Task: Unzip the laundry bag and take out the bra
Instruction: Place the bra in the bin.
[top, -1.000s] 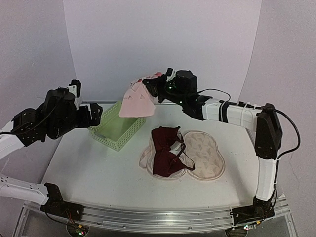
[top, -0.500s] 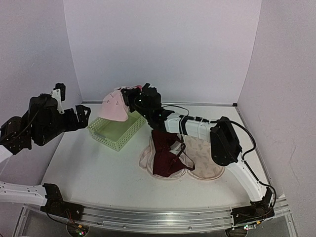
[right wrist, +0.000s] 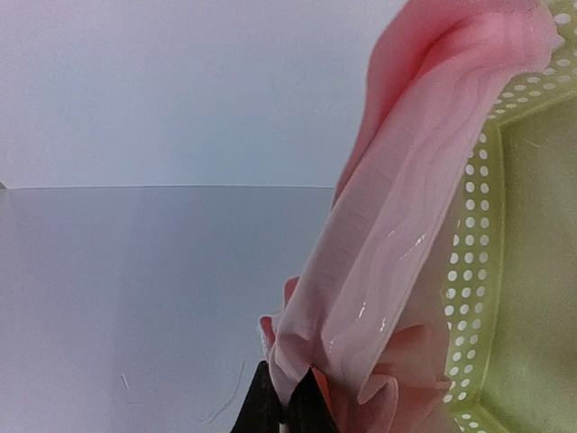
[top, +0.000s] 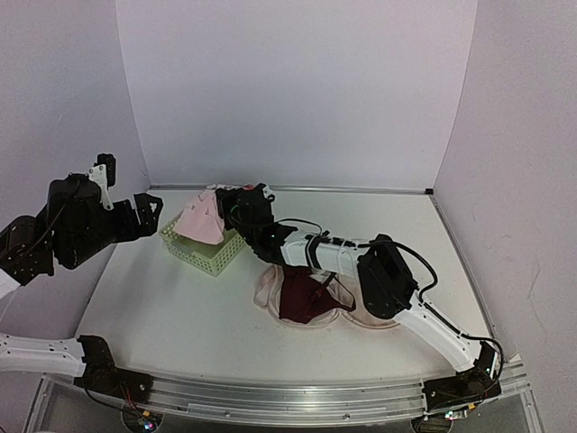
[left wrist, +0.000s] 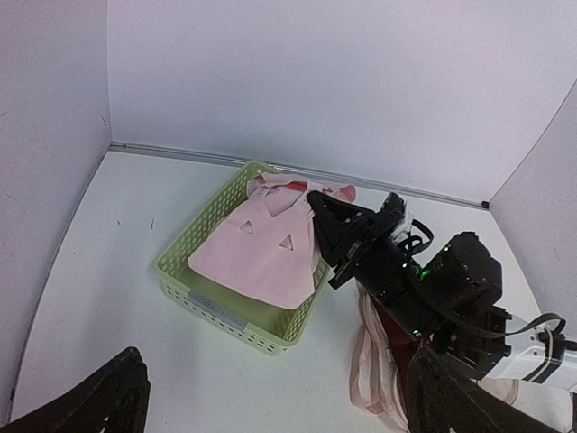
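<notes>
The cream-peach laundry bag (top: 265, 289) lies flat on the table, with the dark maroon bra (top: 302, 295) on top of it. My right arm partly covers its far side. My right gripper (top: 229, 200) is shut on a pink garment (top: 200, 223), which hangs down over the light-green basket (top: 192, 249). The right wrist view shows the fingertips (right wrist: 287, 397) pinching a fold of the pink cloth (right wrist: 406, 225) beside the basket rim (right wrist: 469, 271). My left gripper (top: 149, 213) is open and empty, raised left of the basket. The bag edge (left wrist: 368, 388) and bra (left wrist: 394, 327) show in the left wrist view.
The basket (left wrist: 209, 308) sits at the back left of the table, angled. The pink garment (left wrist: 261, 248) hangs over it. White walls close the back and both sides. My right arm stretches across the table over the bag.
My right gripper has swung left and down with the pink garment, to just above the basket. My left arm has pulled back to the left.
</notes>
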Available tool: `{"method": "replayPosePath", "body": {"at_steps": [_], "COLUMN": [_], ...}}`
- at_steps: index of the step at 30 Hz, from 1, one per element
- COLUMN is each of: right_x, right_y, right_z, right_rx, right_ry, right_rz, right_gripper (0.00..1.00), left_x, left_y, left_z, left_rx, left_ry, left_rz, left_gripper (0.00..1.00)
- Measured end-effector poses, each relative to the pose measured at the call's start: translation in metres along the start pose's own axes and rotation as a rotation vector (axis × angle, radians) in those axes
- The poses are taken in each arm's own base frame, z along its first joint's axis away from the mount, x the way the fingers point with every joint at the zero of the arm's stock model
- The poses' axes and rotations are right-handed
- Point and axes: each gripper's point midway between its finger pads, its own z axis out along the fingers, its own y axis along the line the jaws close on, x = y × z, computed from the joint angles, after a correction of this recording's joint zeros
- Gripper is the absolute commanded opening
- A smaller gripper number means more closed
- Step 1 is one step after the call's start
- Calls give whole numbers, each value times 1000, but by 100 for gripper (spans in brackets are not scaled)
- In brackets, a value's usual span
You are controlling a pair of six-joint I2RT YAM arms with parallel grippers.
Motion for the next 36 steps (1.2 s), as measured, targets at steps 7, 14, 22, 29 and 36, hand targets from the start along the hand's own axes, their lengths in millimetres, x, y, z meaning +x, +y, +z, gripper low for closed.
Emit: {"method": "replayPosePath", "body": {"at_steps": [7,14,22,29,36], "right_x": [-2,-3,0,6,7], "right_y": [-57,-80,-82,-79,-58], "right_z": [2,2,2,-2,-15], "right_rx": [92,142,153,149,178], "right_ry": [-29,-40,-23,21,62], "right_rz": [12,33,50,29,-46], "right_gripper": [0,7,36,41,45], "left_x": [0,1,3,5,5], "left_y": [-1,-1,-2,-4,-4], "left_z": [0,0,3,4,4], "left_rx": [6,6,2,3,4], "left_ry": [3,3,13,21,20], "left_rz": [-1,0,7,11,-3], "left_gripper": [99,100,99,99,100]}}
